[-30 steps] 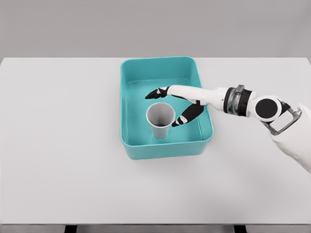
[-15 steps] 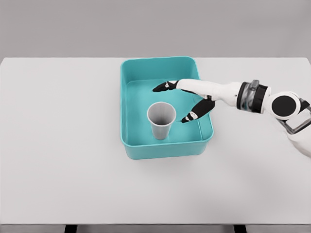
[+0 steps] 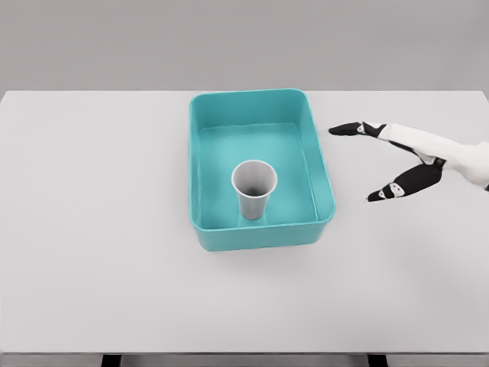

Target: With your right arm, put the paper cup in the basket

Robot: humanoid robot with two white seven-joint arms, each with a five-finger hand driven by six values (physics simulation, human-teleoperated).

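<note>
The near stretch of the white tabletop (image 3: 114, 275) lies bare in front of me, and a little farther in sits the teal basket (image 3: 200, 176), well off to the left of the right hand (image 3: 397, 160). The paper cup (image 3: 254, 189) stands upright inside it, mouth up, toward the near wall and apart from the hand, so the placing looks done to me; what is left, I would judge, is only for the arm to get clear and settle. The right hand hovers over the tabletop beside the basket's right wall, outside it, holding nothing, its dark-tipped fingers (image 3: 350, 129) spread wide and pointing back toward the basket, thumb hanging lower. Only the hand shows, coming in from the right edge. The left arm is nowhere to be seen.
</note>
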